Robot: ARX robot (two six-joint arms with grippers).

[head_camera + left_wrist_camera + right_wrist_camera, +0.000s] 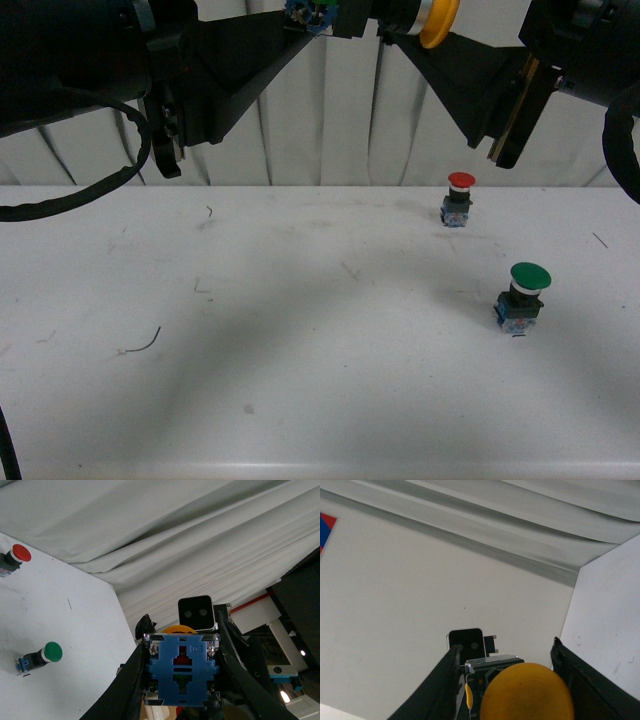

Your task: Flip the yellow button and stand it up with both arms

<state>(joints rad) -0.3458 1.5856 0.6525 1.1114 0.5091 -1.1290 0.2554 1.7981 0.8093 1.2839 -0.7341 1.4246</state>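
Spread over the lower part of the front view: white table (300,380), scuffed and marked. Along the top edge, left arm (70,60) from the upper left and right arm (590,50) from the upper right, meeting nose to nose at top centre. Clenched on the blue contact block (182,667), hugged by both fingers in the left wrist view: left gripper (295,30). Set about the cap end: right gripper (400,40); still closing, not yet squeezing.

Lower right of the front view: green-capped button (522,297), upright. Above it, red-capped button (459,198), upright too.

Last, held aloft at top centre, well clear of the table: yellow button (437,20). Lying level, long axis across the frame, cap (527,692) toward the right, block toward the left.

Probably a mid-air handover. To do it well:
- Secure the receiving grip before loosening the other.
- Rotate slowly till cap up and axis vertical.
- Lower onto the table left of the other two buttons.
- Release gently.
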